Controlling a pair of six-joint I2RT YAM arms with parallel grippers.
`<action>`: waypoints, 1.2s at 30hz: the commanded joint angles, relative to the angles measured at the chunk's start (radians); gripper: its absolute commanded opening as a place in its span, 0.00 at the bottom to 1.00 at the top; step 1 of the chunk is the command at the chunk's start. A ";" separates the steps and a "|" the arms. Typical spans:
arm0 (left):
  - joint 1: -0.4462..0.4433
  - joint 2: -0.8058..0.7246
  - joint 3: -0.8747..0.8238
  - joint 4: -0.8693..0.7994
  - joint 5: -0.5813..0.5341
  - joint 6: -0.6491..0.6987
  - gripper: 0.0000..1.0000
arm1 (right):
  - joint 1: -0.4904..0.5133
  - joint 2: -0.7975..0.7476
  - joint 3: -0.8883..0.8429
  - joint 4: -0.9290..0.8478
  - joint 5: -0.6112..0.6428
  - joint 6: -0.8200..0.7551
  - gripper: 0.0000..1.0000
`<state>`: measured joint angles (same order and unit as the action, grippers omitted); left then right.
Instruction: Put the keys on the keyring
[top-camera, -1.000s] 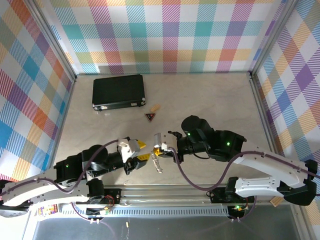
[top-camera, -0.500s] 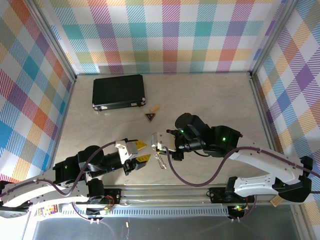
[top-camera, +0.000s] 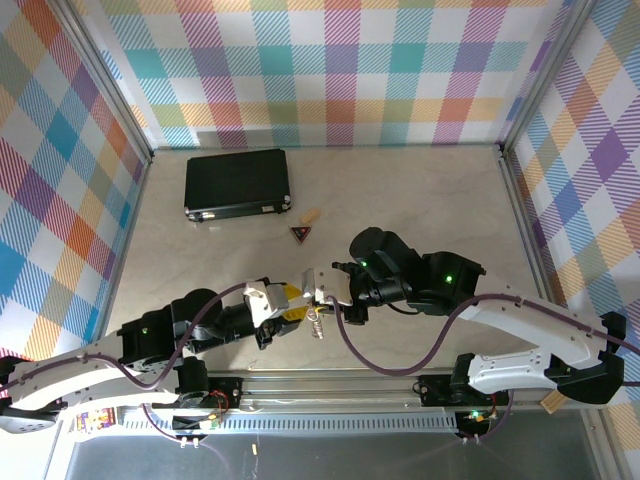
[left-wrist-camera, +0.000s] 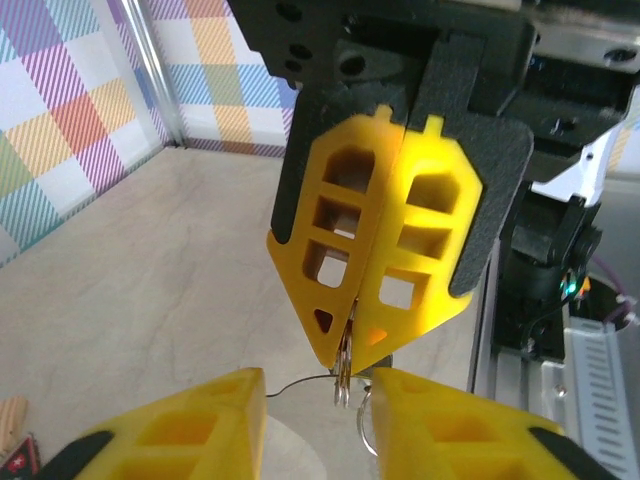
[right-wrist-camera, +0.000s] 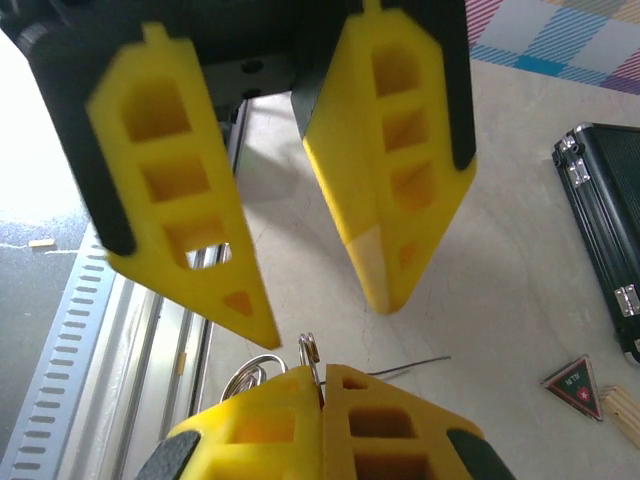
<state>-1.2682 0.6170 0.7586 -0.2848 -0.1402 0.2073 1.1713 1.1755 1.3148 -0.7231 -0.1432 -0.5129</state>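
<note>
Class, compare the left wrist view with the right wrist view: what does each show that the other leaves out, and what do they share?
Extra in the left wrist view: the wall's metal corner post. Extra in the right wrist view: the black case. Shared: the right gripper shut on the keys, the open left gripper either side of them, and the red trinket.

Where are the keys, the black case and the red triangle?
keys (top-camera: 318, 325), top view, middle of the silver bunch
black case (top-camera: 237, 181), top view, centre of the lid
red triangle (top-camera: 301, 234), top view, its middle
</note>
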 joint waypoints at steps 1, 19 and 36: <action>-0.002 0.011 -0.002 0.028 -0.002 0.012 0.30 | 0.007 -0.017 0.037 -0.007 -0.043 0.007 0.00; -0.002 0.026 -0.027 0.102 -0.004 0.018 0.00 | 0.024 -0.011 0.008 0.033 -0.108 0.026 0.00; -0.002 -0.137 -0.119 0.278 0.126 -0.023 0.00 | 0.024 -0.107 -0.066 0.192 -0.109 0.148 0.33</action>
<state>-1.2690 0.4942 0.6491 -0.0841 -0.0574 0.1982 1.1862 1.0824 1.2690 -0.5934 -0.2218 -0.4026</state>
